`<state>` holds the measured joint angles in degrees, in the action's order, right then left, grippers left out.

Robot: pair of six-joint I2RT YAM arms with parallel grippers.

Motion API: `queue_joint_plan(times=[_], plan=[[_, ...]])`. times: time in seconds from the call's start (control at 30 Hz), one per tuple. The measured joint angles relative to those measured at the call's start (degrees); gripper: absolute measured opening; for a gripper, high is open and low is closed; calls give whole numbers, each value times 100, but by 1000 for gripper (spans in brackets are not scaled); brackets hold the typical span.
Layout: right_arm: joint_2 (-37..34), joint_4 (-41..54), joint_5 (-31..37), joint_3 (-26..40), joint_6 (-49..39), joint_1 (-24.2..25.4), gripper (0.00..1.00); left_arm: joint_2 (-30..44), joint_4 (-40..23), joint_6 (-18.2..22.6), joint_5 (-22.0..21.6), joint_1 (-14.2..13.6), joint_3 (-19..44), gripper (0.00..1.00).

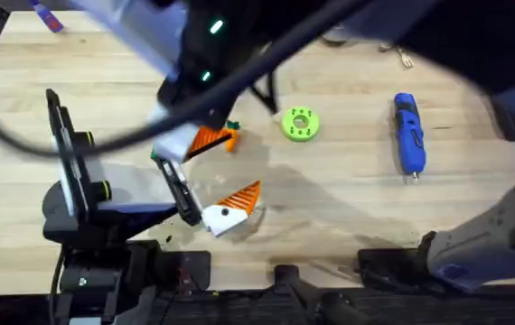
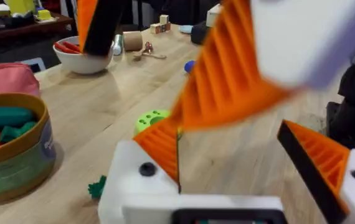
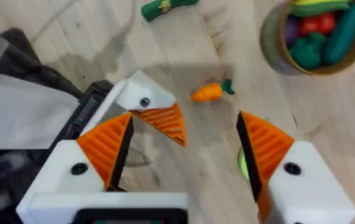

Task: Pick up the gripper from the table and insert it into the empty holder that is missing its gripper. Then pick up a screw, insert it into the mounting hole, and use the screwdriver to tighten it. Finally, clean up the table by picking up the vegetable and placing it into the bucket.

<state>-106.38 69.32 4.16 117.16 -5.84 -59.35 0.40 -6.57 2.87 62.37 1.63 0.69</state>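
Right up under the lens, the right arm (image 1: 205, 54) sweeps in big, dark and blurred from the table's far right corner, crossing the middle with two green lights glowing on it. It's hanging over the centre-left of the table, and the right claw (image 3: 184, 121) is spread wide, orange ribbed pads apart and nothing between them. Directly below it sits the white holder (image 3: 141, 98), and the orange wedge (image 3: 165, 122) is seated against that block, ribs showing, pointed end sticking out. The mounting hole (image 3: 144, 101) shows as a small dark dot in the white face; whether a screw is in it, I can't tell. The left arm (image 1: 174, 188) lies low from the near left corner, angled toward the middle, and the left claw (image 2: 218, 134) is open too, holding nothing, with the other claw's big orange pad looming just in front of it. The carrot (image 3: 212, 91) lies flat on the wood just beyond the holder, green top pointing away from it. Further along, the green disc (image 1: 300, 125) sits mid-table, and the screwdriver (image 1: 408, 134) lies well apart toward the right edge, blue body lengthwise, thin tip pointing at the near edge. The bucket (image 3: 271, 46) stands upright, with toy vegetables inside.
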Motion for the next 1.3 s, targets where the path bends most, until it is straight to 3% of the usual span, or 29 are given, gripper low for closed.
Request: queue_joint_plan(times=[0.27, 0.57, 0.73, 0.97, 1.3], plan=[[725, -61, -61, -456, 692, 569, 966, 0, 2, 1, 0, 0, 0, 985], [2106, -624, -87, -2558, 1501, 1510, 966, 1, 0, 6, 0, 0, 0, 985], [2861, -376, -83, -3153, 1857, 2338, 966, 0, 0, 17, 0, 0, 0, 985], [3024, -129, -85, -3391, 2018, 3194, 966, 2, 0, 17, 0, 0, 0, 985], [3140, -553, -92, -4431, 2100, 3711, 969, 2, 0, 17, 0, 0, 0, 985]])
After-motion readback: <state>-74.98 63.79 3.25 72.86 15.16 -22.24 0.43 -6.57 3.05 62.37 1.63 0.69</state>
